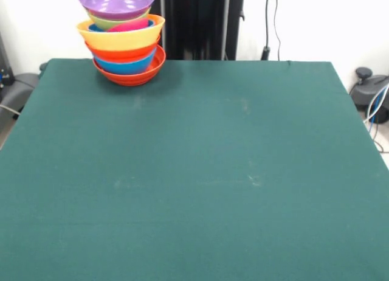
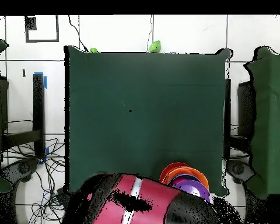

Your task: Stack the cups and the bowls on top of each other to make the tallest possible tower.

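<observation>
Purple plastic is seen at the top of the tower — a wide purple bowl rests above a green one, a magenta one and a large yellow bowl, with red-orange and blue bowls below. The pile stands at the far left corner of the green table in the front view. From above, only the red and black arm is shown, just beside the pile at the table's near edge. The gripper itself is not found in either view, so its state cannot be told. No loose cup is seen on the cloth.
</observation>
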